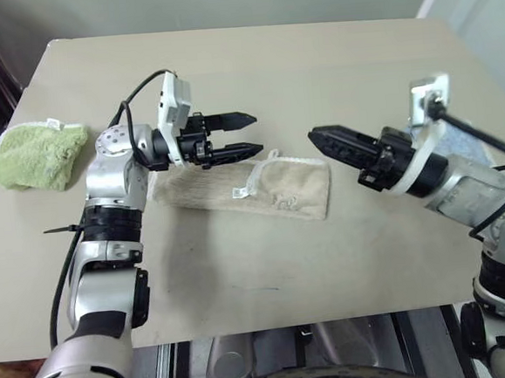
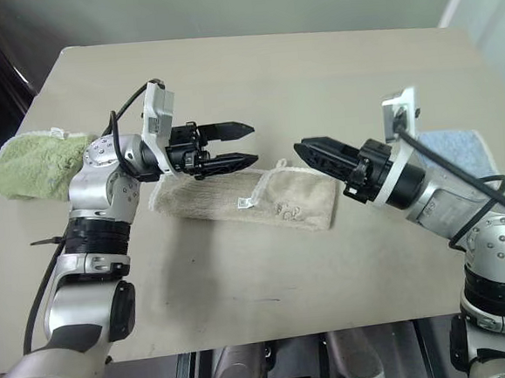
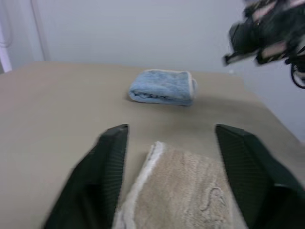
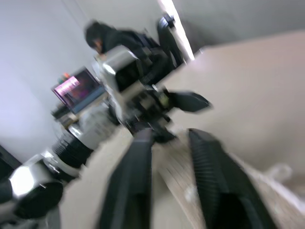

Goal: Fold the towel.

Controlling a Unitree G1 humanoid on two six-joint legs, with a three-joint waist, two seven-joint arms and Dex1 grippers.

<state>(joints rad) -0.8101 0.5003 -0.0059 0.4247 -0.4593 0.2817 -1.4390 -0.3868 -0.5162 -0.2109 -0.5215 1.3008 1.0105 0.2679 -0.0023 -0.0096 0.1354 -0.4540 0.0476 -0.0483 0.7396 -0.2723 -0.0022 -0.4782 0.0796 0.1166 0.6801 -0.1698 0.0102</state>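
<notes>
On the beige worktop (image 1: 251, 58), the beige ribbed terry towel (image 1: 261, 188) lies folded into a long strip. Just above its left end hovers the left end effector (image 1: 246, 134), fingers apart, holding nothing. Off its right end hangs the right end effector (image 1: 320, 136), fingers nearly together, empty. Well left lies a fluffy green cloth (image 1: 33, 155).

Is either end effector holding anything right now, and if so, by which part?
Nothing is held. The left end effector and right end effector are both raised above the towel, which lies folded on the table.
</notes>
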